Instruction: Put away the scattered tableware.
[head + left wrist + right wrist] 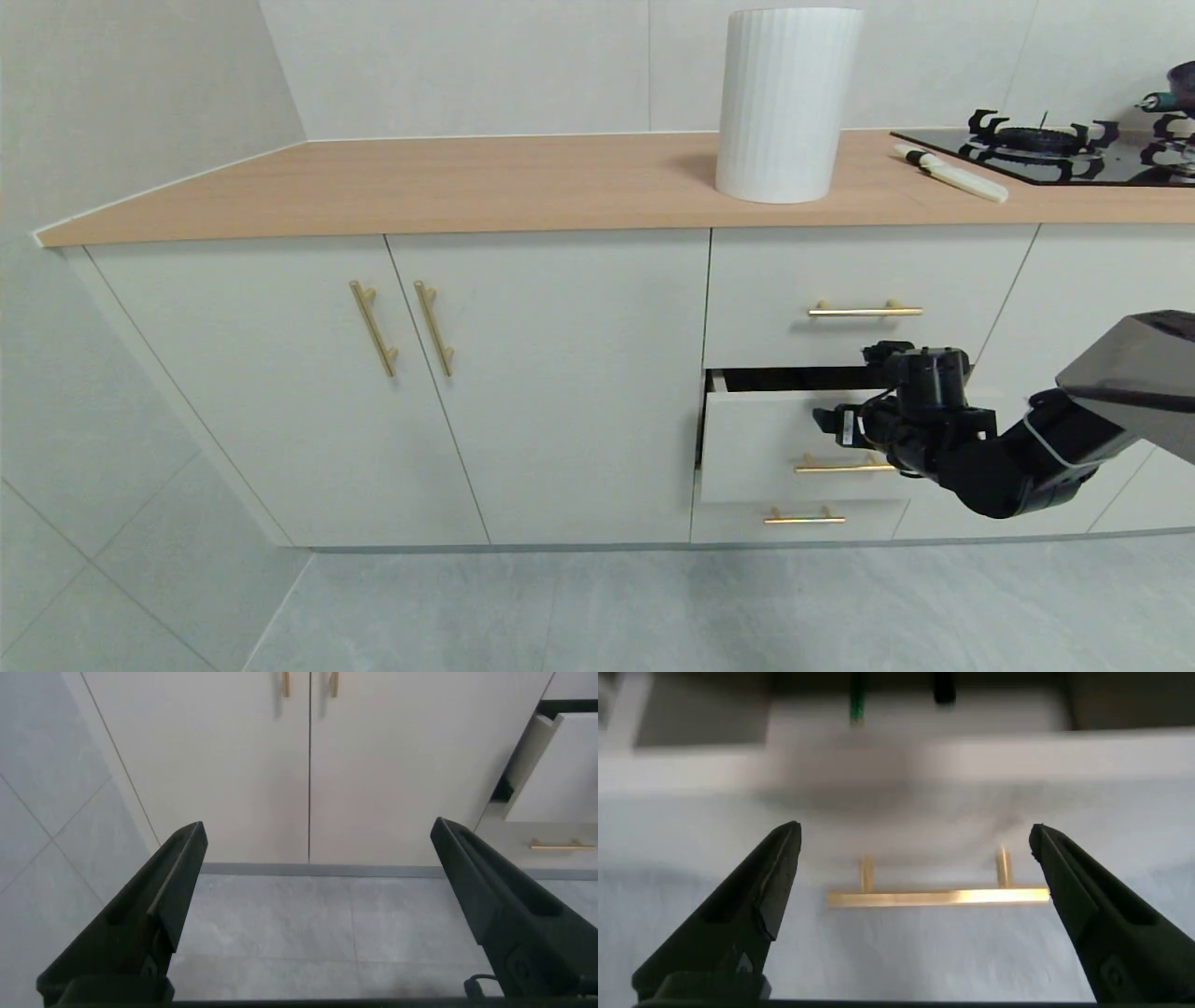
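Head view: wooden countertop point(420, 187) ran along a pale tiled wall point(467, 65) with a corner at 10 o'clock. A white ribbed cylinder point(786, 103) stood on it at 1 o'clock. A cream-handled knife point(952, 175) lay flat on the countertop at 2 o'clock, just beside the black gas hob point(1046, 149).

Below were white double doors point(411, 392) with gold handles, and grey floor tiles point(597, 607) at 6 o'clock. At 4 o'clock the middle drawer point(756, 448) was pulled partly out.

The right gripper point(854, 387) point(913, 859) hung at the drawer front, fingers apart, with the gold handle point(938, 896) beyond them and untouched. Two small items in the drawer were too blurred to identify.

The left gripper point(318, 840) faced the double doors low over the floor, fingers spread wide and holding nothing.
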